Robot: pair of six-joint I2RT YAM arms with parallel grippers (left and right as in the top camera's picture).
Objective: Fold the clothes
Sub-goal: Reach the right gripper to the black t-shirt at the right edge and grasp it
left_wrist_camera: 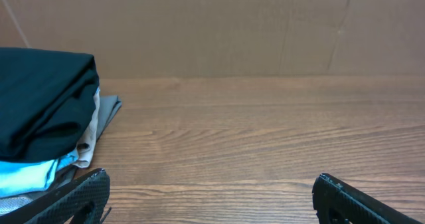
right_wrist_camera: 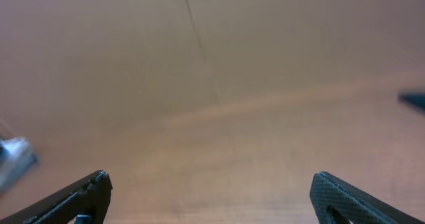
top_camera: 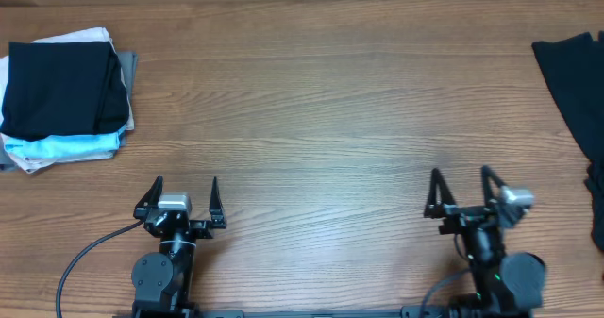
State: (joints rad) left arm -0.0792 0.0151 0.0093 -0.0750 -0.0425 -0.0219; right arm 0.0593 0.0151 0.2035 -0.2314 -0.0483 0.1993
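A black garment (top_camera: 578,82) lies loose and unfolded at the table's far right edge, partly cut off by the frame. A dark sliver of it shows in the blurred right wrist view (right_wrist_camera: 414,100). No logo or lettering is visible. My right gripper (top_camera: 461,180) is open and empty near the front edge, left of and nearer than the garment; its jaws (right_wrist_camera: 211,184) are spread wide. My left gripper (top_camera: 186,188) is open and empty at the front left, with only bare wood between its jaws (left_wrist_camera: 211,184).
At the back left stands a stack of folded clothes (top_camera: 66,96) with a black folded piece (left_wrist_camera: 40,101) on top and pale blue (left_wrist_camera: 26,177), white and grey ones under it. The wooden table (top_camera: 321,110) spans the view.
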